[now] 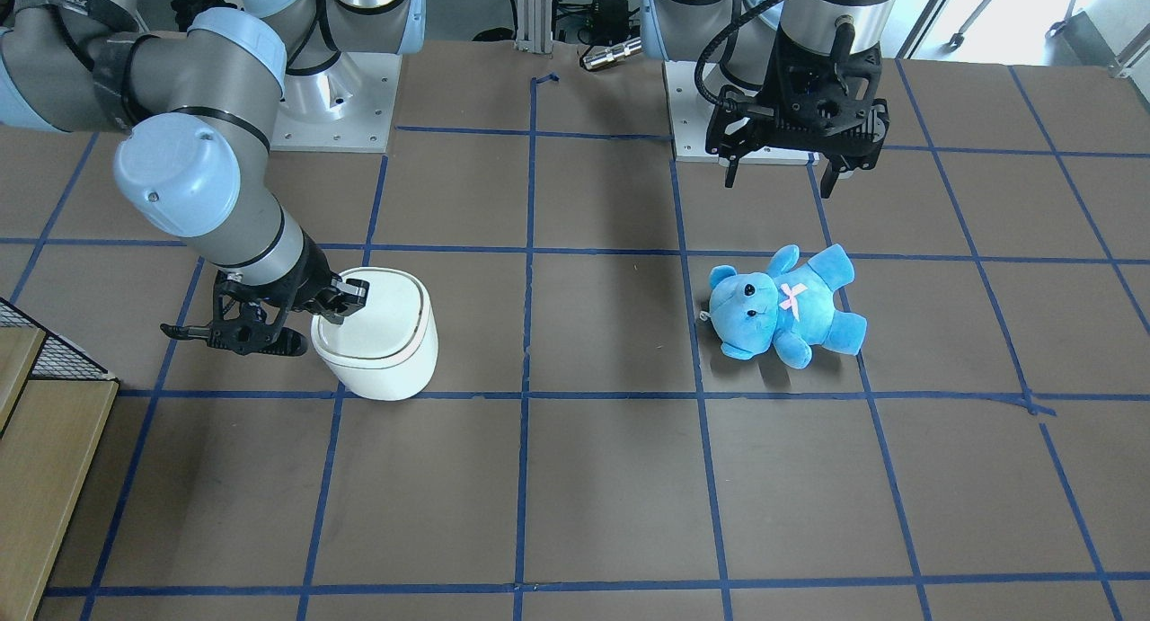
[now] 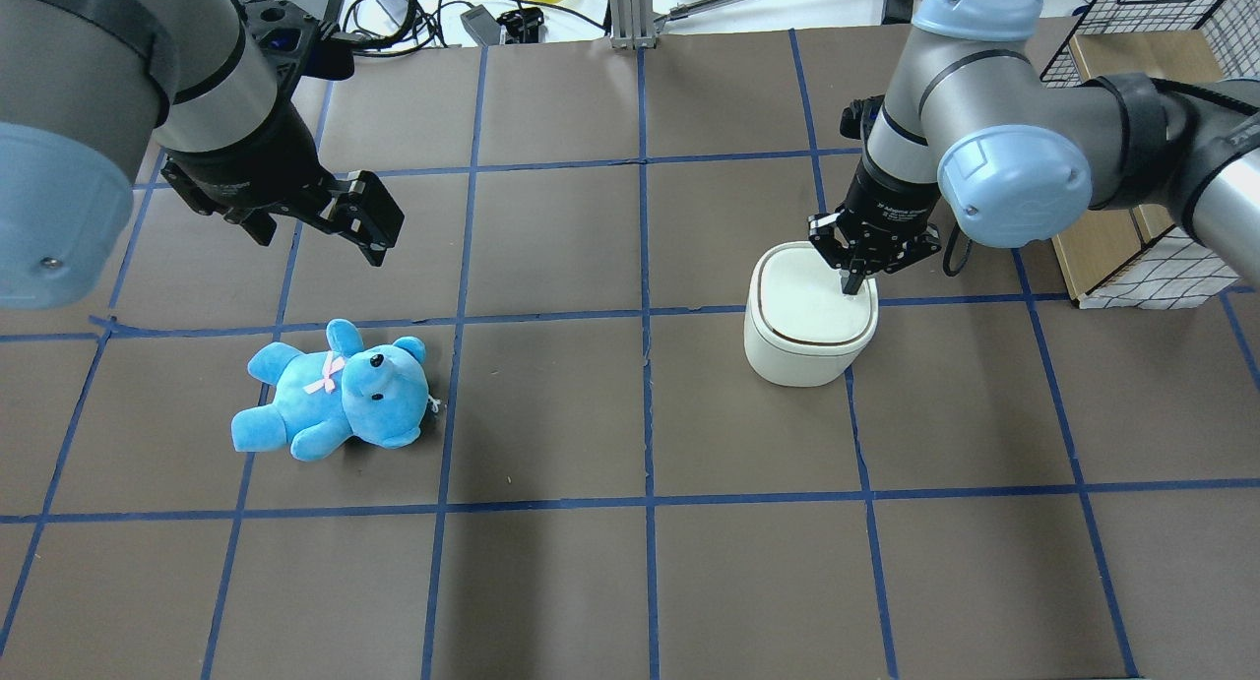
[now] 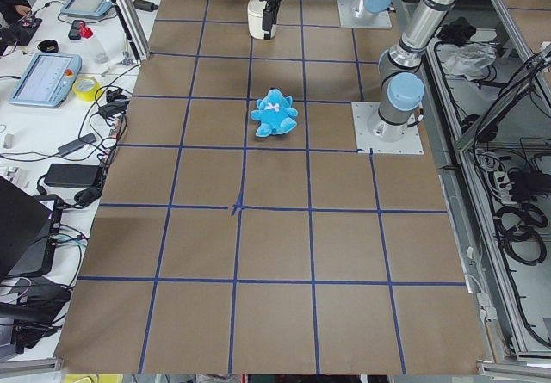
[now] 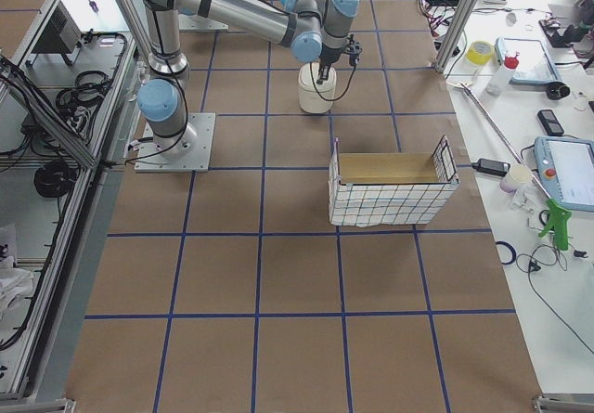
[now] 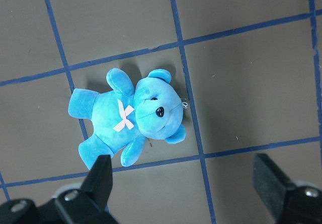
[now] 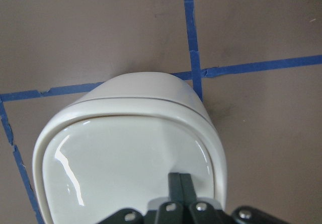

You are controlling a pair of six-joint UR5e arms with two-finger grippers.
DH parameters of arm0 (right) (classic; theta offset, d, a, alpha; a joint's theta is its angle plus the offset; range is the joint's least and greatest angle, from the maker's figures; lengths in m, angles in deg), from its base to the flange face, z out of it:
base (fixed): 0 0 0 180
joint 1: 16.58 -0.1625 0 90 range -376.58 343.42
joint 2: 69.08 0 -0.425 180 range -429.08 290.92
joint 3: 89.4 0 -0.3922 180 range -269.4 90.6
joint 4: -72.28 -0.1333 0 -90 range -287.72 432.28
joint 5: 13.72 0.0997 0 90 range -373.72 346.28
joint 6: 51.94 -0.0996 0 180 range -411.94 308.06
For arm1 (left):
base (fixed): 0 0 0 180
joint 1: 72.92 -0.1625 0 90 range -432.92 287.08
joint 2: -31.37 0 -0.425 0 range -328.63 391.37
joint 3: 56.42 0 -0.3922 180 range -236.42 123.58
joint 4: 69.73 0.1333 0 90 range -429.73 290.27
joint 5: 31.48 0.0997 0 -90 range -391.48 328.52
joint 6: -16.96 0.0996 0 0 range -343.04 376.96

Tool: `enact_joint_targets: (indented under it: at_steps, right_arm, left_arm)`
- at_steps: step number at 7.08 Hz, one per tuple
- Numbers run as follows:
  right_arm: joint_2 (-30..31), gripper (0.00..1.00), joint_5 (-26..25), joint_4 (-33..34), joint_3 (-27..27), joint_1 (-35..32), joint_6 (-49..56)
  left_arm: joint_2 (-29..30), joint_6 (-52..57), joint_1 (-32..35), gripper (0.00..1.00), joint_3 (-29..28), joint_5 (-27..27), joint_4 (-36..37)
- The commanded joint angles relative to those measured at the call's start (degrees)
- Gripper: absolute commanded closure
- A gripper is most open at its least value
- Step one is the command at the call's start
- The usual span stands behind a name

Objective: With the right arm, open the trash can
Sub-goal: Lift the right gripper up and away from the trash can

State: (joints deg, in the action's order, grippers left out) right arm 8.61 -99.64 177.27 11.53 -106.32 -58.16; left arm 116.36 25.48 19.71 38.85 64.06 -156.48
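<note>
The right gripper, fingers pressed together, has its tips on the closed lid of the white trash can beneath it. The left gripper hangs spread apart, with the blue teddy bear below it.

On my right wrist camera the trash can runs off the bottom edge, and the right gripper hides where its tips perhaps touch the lid. Side views show both too small.
</note>
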Motion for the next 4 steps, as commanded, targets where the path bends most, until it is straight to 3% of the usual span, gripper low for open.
enact_joint_targets:
  at_steps: [1, 4]
  right_arm:
    - [1.0, 1.00, -0.7, -0.7, -1.3, 0.0, -0.2]
    - [4.1, 1.00, -0.6, -6.8, -7.0, 0.0, -1.9]
  left_arm:
    - [0.0, 0.0, 0.0, 0.00, 0.0, 0.0, 0.0]
    - [0.0, 0.0, 0.0, 0.00, 0.0, 0.0, 0.0]
